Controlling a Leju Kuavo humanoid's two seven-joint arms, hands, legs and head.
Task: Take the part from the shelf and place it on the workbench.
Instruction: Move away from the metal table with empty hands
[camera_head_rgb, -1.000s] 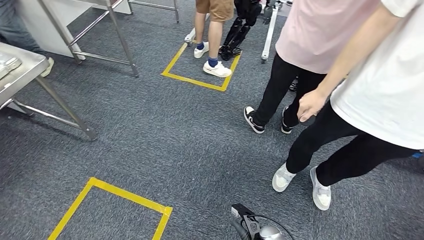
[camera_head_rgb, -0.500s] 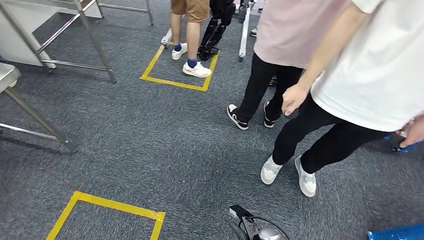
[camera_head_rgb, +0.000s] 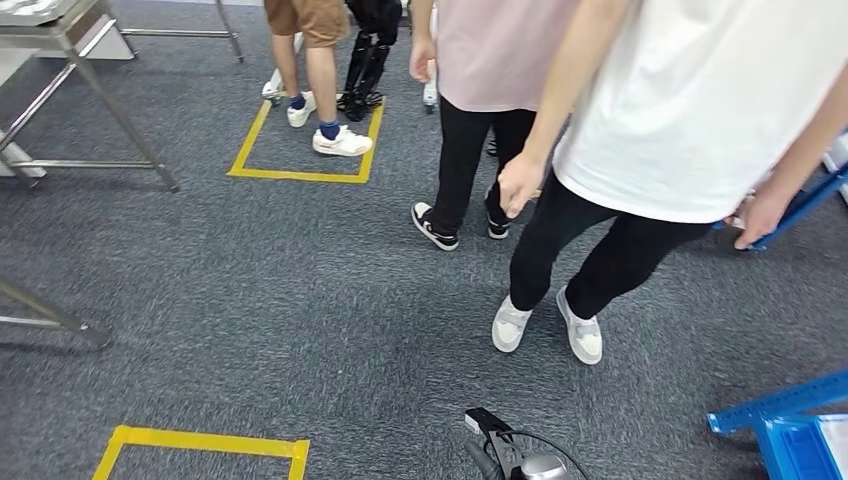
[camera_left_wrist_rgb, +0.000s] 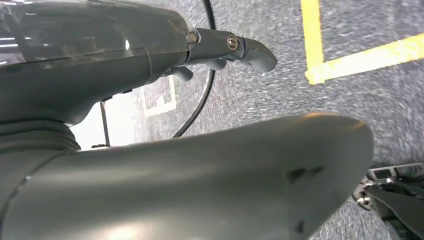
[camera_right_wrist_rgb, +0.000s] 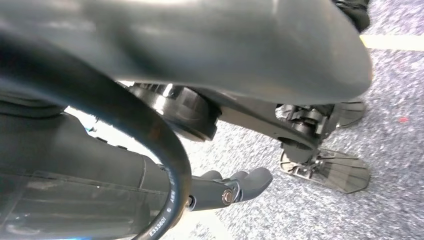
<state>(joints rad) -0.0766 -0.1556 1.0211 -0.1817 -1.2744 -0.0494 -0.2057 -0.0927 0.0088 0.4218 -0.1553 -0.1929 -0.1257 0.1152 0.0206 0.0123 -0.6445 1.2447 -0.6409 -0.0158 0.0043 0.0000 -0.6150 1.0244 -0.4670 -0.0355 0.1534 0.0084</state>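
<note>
Camera swung right since earlier, blue shelf (camera_head_rgb: 790, 425) now at right, left hand (camera_left_wrist_rgb: 227, 50) and right hand (camera_right_wrist_rgb: 235, 187) hanging empty, fingers loosely apart, cable (camera_right_wrist_rgb: 167, 165) marked E333601

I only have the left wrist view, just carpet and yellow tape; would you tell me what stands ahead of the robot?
Observer: A person in a white shirt stands close ahead, right of centre.
Operator: Is any shelving in sight?
Observer: A blue rack juts in at the head view's lower right.
Operator: Is the right hand carrying the part?
Observer: No, the right hand holds nothing.
</note>
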